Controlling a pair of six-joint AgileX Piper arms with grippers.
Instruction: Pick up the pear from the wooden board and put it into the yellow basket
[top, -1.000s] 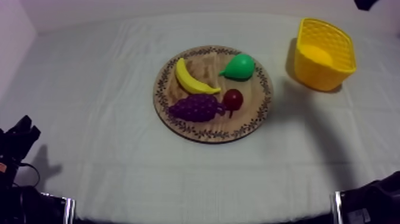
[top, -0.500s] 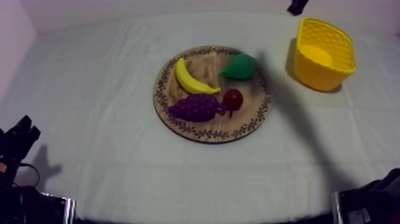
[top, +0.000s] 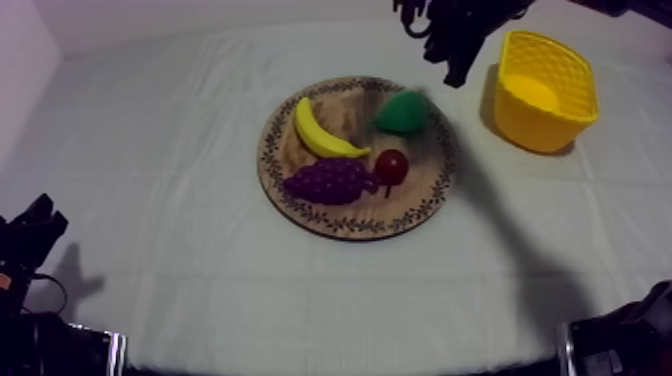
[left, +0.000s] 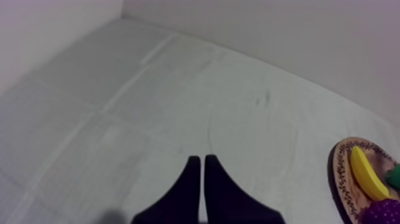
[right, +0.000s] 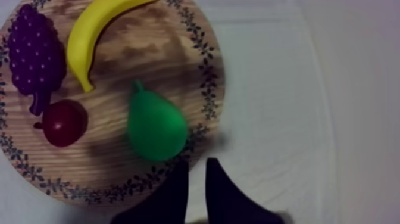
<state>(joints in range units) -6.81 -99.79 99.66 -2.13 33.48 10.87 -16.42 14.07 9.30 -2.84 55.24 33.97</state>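
Top view gives me the board (top: 300, 215) in the middle of the cloth (top: 160, 110), with four fruits on it. The pear (top: 402, 112) lies on the board's far right part, green, near the rim. The banana (top: 322, 130) is on its left, the grapes (top: 330, 182) are on the near side, and the red fruit (top: 391, 166) sits just right of the grapes. The basket (top: 565, 70) stands far right, apart from the board and upright.

My right arm (top: 462, 25) comes in at the far edge, above the gap between the board and the basket, beyond the pear. From its wrist camera I see the right gripper (right: 196, 162) with its fingers slightly apart, pinching nothing, the tips over the board's rim just beside the pear's broad end.

My left gripper (left: 201, 158) is pressed together and holds nothing, over bare cloth left of the board.
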